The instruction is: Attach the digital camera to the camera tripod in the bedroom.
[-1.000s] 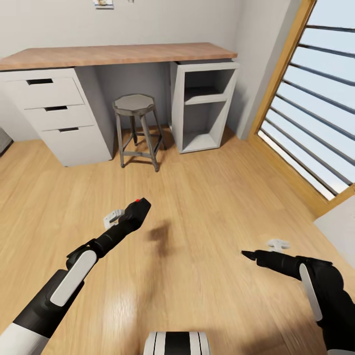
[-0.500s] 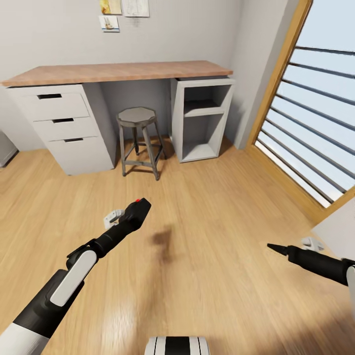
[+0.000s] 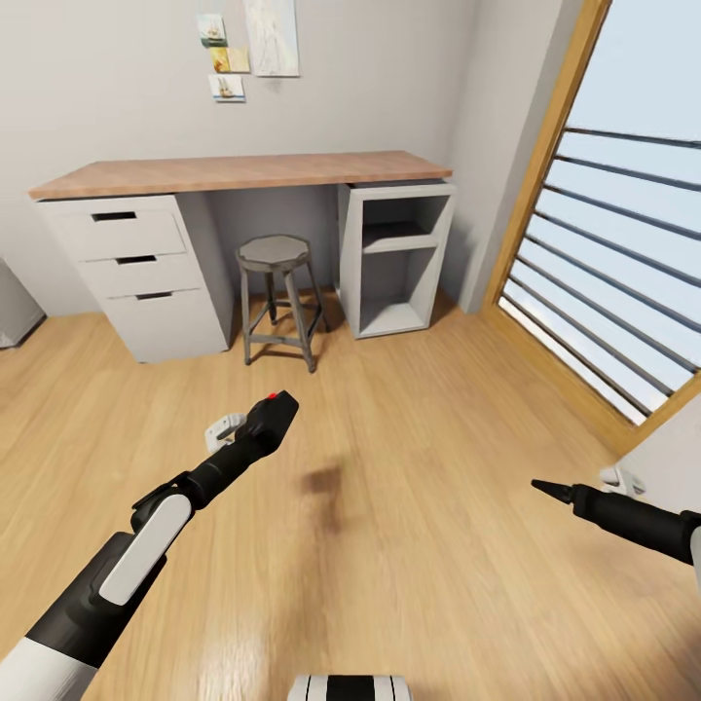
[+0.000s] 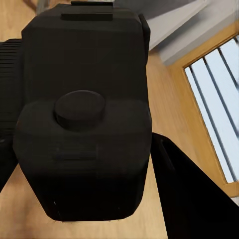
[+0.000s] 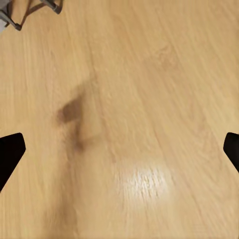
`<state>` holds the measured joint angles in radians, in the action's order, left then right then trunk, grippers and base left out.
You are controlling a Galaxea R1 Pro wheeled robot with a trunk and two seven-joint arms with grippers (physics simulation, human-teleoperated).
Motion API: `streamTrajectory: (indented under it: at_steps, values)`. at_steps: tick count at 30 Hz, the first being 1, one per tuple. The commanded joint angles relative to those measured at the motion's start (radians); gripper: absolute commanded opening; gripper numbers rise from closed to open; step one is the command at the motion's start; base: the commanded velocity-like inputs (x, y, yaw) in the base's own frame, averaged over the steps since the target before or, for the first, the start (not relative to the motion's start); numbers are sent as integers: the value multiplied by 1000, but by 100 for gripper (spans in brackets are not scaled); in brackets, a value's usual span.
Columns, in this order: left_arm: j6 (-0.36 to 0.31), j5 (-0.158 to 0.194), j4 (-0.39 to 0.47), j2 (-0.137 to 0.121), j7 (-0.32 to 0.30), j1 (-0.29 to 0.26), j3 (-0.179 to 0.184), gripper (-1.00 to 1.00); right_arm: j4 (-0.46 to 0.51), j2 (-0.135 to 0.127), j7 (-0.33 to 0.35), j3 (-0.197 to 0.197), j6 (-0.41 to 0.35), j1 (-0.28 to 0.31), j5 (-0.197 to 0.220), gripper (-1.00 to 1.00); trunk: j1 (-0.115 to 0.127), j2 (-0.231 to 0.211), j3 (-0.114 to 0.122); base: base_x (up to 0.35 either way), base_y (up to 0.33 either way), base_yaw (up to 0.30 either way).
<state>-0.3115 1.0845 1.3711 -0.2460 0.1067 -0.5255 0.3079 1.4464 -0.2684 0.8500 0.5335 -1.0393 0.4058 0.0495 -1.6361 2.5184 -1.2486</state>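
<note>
Left gripper: clamped on the digital camera, which I hold out in front of me over the plank floor.
Right gripper: empty, fingers spread wide, low at my right.
Bedroom: desk, one, against the far wall; stool, one, beneath it; open shelf unit, one, at the desk's right end.
Camera: one, red dot up, long axis along my left forearm, pointing toward the desk.
Tripod: which way it lies from my left gripper I cannot tell.
</note>
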Motion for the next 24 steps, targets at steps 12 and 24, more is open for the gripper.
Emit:
streamTrajectory:
  at_steps: [12, 24]
  values:
    - [-1, 8, 5, 0, 8, -1, 5, -100, 33, 7, -1, 0, -8, 1, 3, 100, 6, -3, 46, 0, 0, 0]
    - [-1, 5, 32, 0, 10, -1, 34, -100, 34, 9, -2, 0, -8, 1, -4, 100, 11, -5, 92, 0, 0, 0]
